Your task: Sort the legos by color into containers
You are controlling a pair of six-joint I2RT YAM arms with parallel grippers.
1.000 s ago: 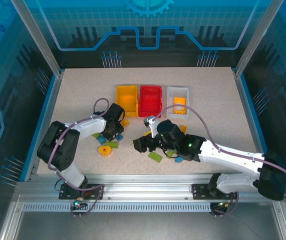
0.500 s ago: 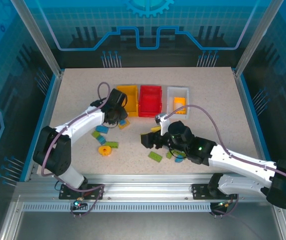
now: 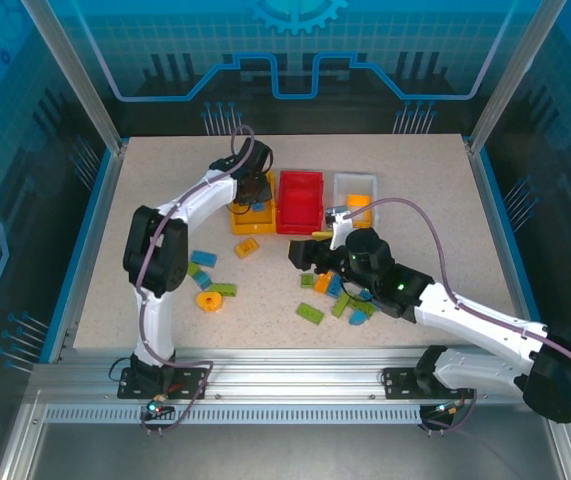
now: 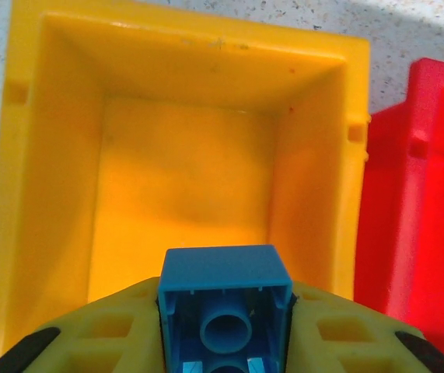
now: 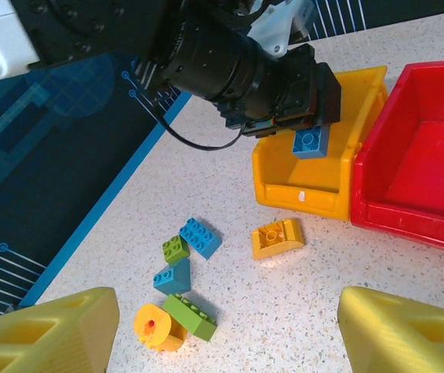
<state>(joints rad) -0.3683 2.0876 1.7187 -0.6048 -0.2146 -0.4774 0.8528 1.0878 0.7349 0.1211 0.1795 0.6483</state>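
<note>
The left gripper [image 4: 225, 346] is clamped on a blue lego [image 4: 225, 295] with the yellow bin [image 4: 43, 194] beneath its fingertips, while the right gripper [image 5: 229, 330] holds its fingers wide apart.

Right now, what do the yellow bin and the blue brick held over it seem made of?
The yellow bin: moulded plastic, apparently; smooth semi-gloss walls, faint scuffs. The blue brick: hard plastic, likely; crisp edges, hollow underside with a moulded tube.

Blue lego [image 4: 225, 307] (held) over yellow bin [image 4: 309, 179].
</note>
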